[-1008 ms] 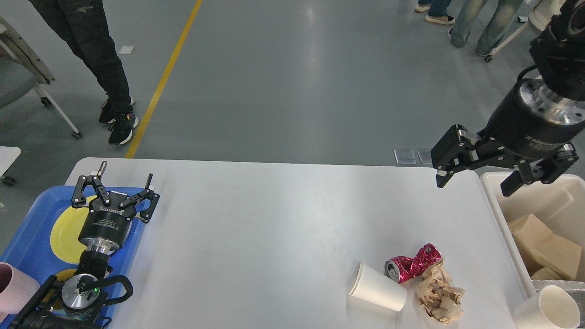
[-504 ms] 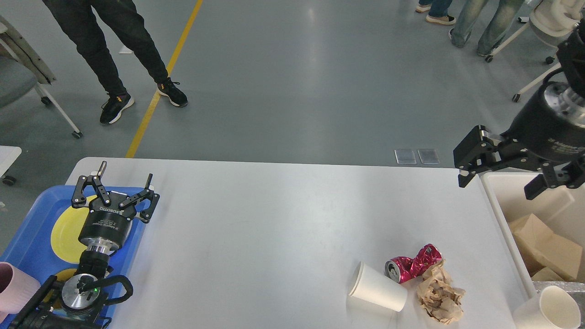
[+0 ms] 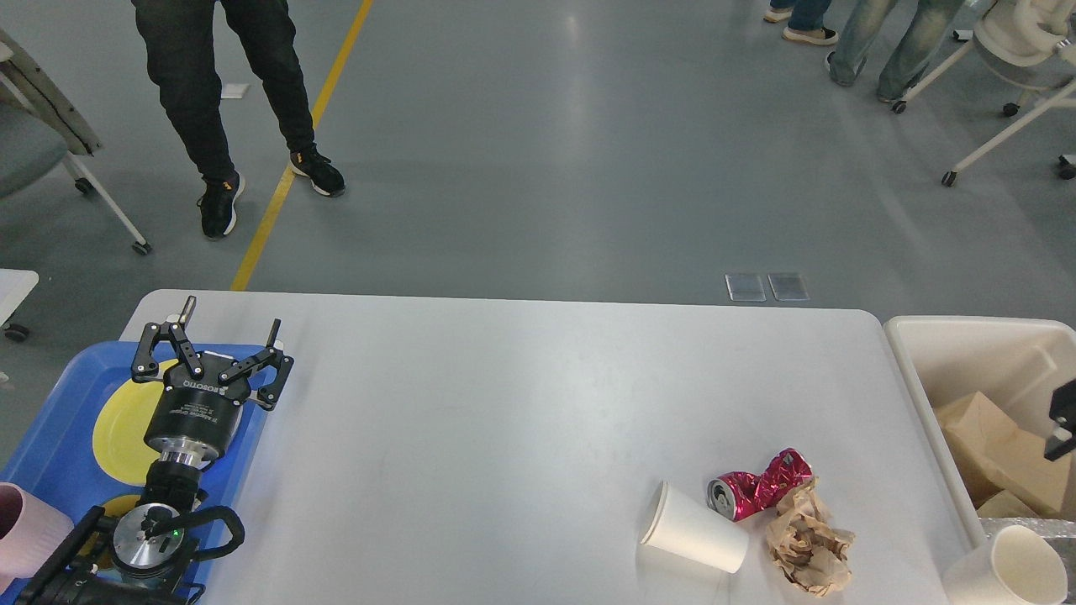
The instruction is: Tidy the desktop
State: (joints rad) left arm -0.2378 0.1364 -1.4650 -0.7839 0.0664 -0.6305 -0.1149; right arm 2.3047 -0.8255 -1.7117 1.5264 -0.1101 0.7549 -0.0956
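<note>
The white desktop [image 3: 504, 403] fills the middle of the head view. Near its front right lie a white paper cup [image 3: 693, 531] on its side, a crushed red can [image 3: 761, 486] and a wad of crumpled brown paper [image 3: 805, 538], all touching or nearly so. My left gripper [image 3: 233, 315] hovers open and empty over the desktop's far left corner, above the blue tray's edge. Of my right gripper only a small black piece [image 3: 1061, 418] shows at the right edge, over the bin; its fingers cannot be made out.
A blue tray [image 3: 50, 420] at the left holds a yellow plate [image 3: 122, 428] and a pink cup [image 3: 25, 529]. The cream bin [image 3: 925, 336] at the right holds cardboard boxes [image 3: 1000, 445], and a white cup [image 3: 1009, 571] stands on the desktop beside it. People stand on the floor beyond.
My right arm has swung right and down, almost out of the view. The left arm has not moved. The person at the back left has stepped to the right.
</note>
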